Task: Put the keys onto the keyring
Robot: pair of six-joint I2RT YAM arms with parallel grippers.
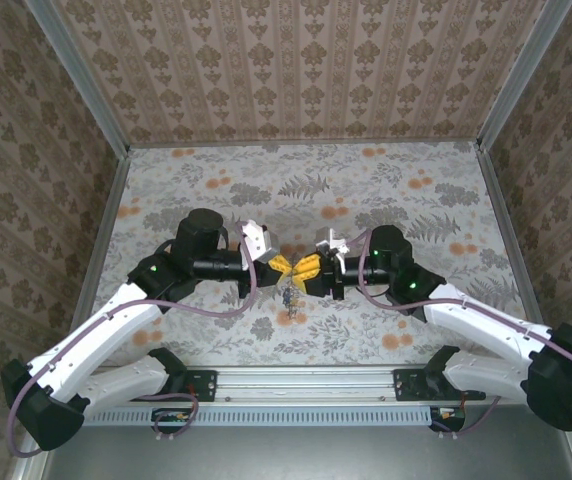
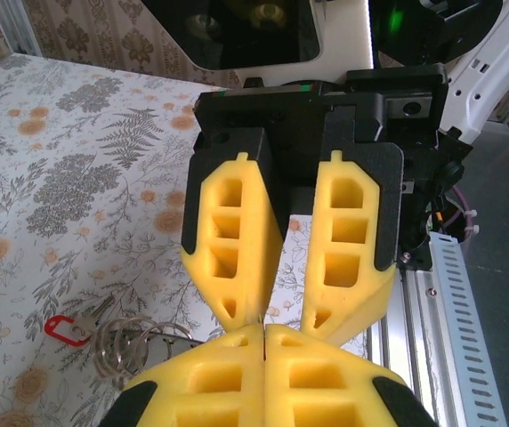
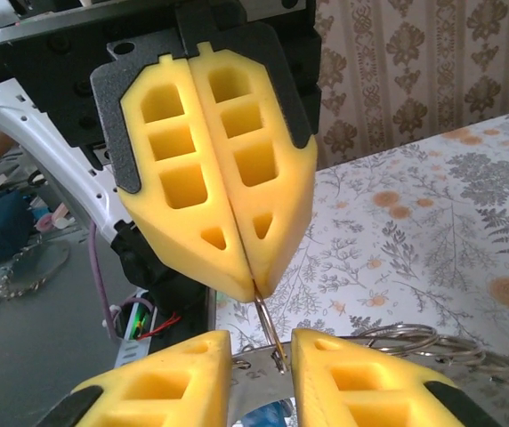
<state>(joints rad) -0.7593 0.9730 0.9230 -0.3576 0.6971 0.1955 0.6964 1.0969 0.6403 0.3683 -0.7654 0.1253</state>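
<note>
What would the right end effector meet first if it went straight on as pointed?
Probably the left end effector, shut on the keyring and facing it nearly tip to tip; depth is unclear.

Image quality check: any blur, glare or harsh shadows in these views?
Top view: even light, soft shadows under the arms, keys tiny. Left wrist: left claw close and soft, red key legible. Right wrist: background at left blurred, glints on the keyring.
</note>
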